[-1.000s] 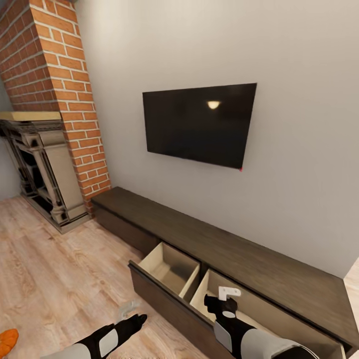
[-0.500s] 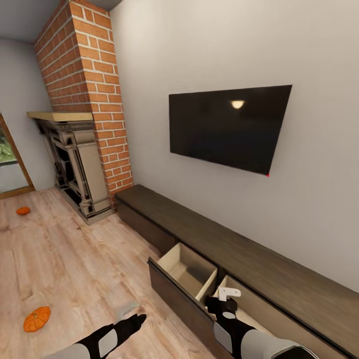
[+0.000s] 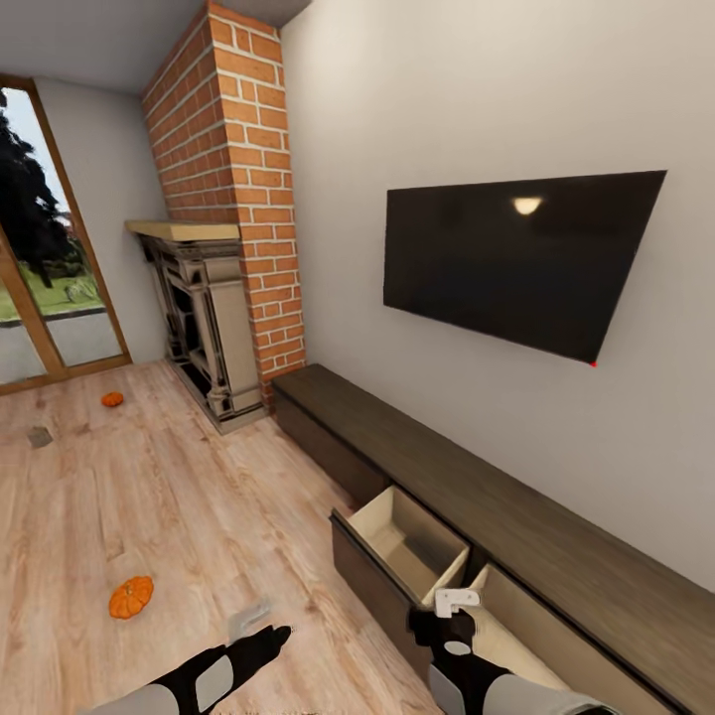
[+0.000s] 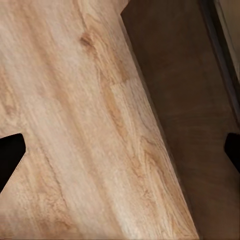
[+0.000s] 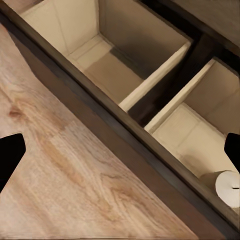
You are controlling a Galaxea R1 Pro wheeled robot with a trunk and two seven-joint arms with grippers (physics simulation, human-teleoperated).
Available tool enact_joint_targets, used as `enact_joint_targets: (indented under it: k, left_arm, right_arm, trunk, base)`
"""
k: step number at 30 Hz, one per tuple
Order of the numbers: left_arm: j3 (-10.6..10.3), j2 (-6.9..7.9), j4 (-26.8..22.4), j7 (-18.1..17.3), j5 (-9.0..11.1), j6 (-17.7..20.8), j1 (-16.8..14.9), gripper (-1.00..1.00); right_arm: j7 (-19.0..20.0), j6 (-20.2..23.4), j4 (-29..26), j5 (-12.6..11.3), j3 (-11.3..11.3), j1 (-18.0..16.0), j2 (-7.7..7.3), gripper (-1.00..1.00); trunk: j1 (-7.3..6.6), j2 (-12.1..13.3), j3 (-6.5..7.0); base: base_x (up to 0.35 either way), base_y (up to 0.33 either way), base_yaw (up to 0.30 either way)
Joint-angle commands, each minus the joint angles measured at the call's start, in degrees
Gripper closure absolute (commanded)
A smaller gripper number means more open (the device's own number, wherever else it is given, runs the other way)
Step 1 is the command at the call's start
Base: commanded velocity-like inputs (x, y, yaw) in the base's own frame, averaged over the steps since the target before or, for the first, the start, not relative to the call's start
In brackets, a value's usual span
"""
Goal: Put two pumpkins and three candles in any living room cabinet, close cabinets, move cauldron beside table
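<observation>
Wide plank floor [image 3: 179, 497] open at nine o'clock, running back to the glass door [image 3: 45, 248] at ten. Brick chimney [image 3: 233, 179] and dark fireplace [image 3: 204, 328] standing at eleven, hard against the wall. Low brown cabinet [image 3: 477, 487] hugging that wall from twelve down to four, top edge straight and bare, drawer [image 3: 407, 541] pulled out into the floor space at five, pale tan inside, dark front edge jutting toward the robot. TV [image 3: 516, 258] mounted above, black and glossy. Two pumpkins out on the planks: near pumpkin [image 3: 131, 596] at eight, bright orange, ribbed, plenty of bare floor all round it; far pumpkin [image 3: 112, 399] at ten, tiny and orange, near the door. Small grey flat thing [image 3: 40, 435] lying at nine, too small to name. Left gripper [image 3: 260, 628] low at seven over bare floor, black fingertips spread wide at the frame edges of its wrist view, nothing between them. Right gripper [image 3: 455, 604] at five over the drawer, likewise released, tips well apart. Right wrist view looking into two tan compartments split by a divider [image 5: 157, 80]; candle [image 5: 227, 186], pale stubby cylinder, lying in one compartment close to the drawer's front wall.
</observation>
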Motion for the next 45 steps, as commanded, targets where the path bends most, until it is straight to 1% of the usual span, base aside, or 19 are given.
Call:
enact_joint_targets:
  k: [1,2,4,5,7,11,14,15,17,19,22,27,38,45]
  left_arm:
    - [-0.14,-0.01,-0.01,-0.13,0.33,0.22,-0.04,-1.0]
    - [-0.14,-0.03,-0.01,-0.12,0.14,0.24,-0.04,-1.0]
    - [-0.15,-0.11,-0.01,-0.07,-1.04,0.26,-0.04,-1.0]
    - [-0.16,-0.22,-0.01,-0.02,-2.86,0.28,-0.04,-1.0]
    - [-0.16,-0.32,-0.01,0.03,-4.82,0.29,-0.04,-1.0]
    - [-0.16,-0.35,-0.01,0.06,-5.95,0.29,-0.04,-1.0]
    - [-0.16,-0.36,-0.01,0.11,-6.23,0.24,-0.04,-1.0]
    - [-0.16,-0.36,-0.01,0.13,-6.34,0.2,-0.04,-1.0]
    - [-0.16,-0.36,-0.01,0.14,-6.37,0.19,-0.04,-1.0]
    - [-0.16,-0.36,-0.01,0.18,-6.41,0.14,-0.04,-1.0]
    - [-0.16,-0.36,-0.01,0.21,-6.44,0.12,-0.04,-1.0]
    - [-0.16,-0.36,-0.01,0.24,-6.49,0.12,-0.04,-1.0]
    - [-0.16,-0.38,-0.01,0.24,-6.53,0.12,-0.04,-1.0]
    - [-0.09,-0.32,-0.01,0.24,-6.45,0.12,-0.04,-1.0]
  right_arm:
    - [-0.14,-0.21,0.18,-0.48,0.5,0.03,0.01,-1.0]
    - [-0.14,-0.21,0.24,-0.48,0.5,0.06,0.01,-1.0]
    - [-0.13,-0.21,0.38,-0.46,0.5,0.17,0.01,-1.0]
    - [-0.1,-0.21,0.46,-0.47,0.5,0.37,-0.3,-1.0]
    - [-0.08,-0.19,0.51,-0.47,0.5,0.66,-0.83,-1.0]
    - [-0.05,-0.02,0.61,-0.47,0.53,0.88,-0.97,-1.0]
    - [0.41,0.09,0.72,-0.5,0.52,0.97,-1.0,-1.0]
    - [2.12,0.21,0.77,-0.59,0.48,1.02,-1.08,-1.0]
    - [3.89,0.3,0.78,-0.64,0.46,1.03,-1.14,-1.0]
    - [7.36,0.65,0.8,-0.7,0.43,1.26,-1.21,-1.0]
    - [9.67,0.99,0.81,-0.72,0.48,1.69,-1.13,-1.0]
    - [10.44,1.11,0.81,-0.73,0.5,1.88,-0.98,-1.0]
    - [10.49,1.11,0.81,-0.73,0.5,1.94,-0.85,-1.0]
    - [10.49,1.05,0.74,-0.73,0.43,1.94,-1.19,-1.0]
  trunk:
    - [-0.23,0.38,0.08]
    - [-0.45,0.78,0.22]
    - [-0.89,1.58,0.49]
    - [-1.11,1.98,0.62]
    - [-1.54,2.78,0.89]
    - [-2.42,4.39,1.39]
    - [-3.08,5.59,1.74]
    - [-3.3,5.99,1.85]
    - [-3.74,6.8,2.06]
    - [-4.18,7.6,2.27]
    - [-4.84,8.8,2.59]
    - [-5.94,10.81,3.23]
    - [-8.35,15.22,4.74]
    - [-9.89,18.03,5.7]
  base:
    - [0.0,0.0,0.275]
    - [0.0,0.0,0.274]
    - [0.0,0.0,0.268]
    - [0.0,0.0,0.261]
    - [0.0,0.0,0.256]
    - [0.0,0.0,0.236]
    - [0.0,0.0,0.209]
    - [0.0,0.0,0.184]
    - [0.0,0.0,0.176]
    - [0.0,0.0,0.166]
    - [0.0,0.0,0.18]
    - [0.0,0.0,0.242]
    - [0.0,0.0,0.271]
    - [0.0,0.0,0.273]
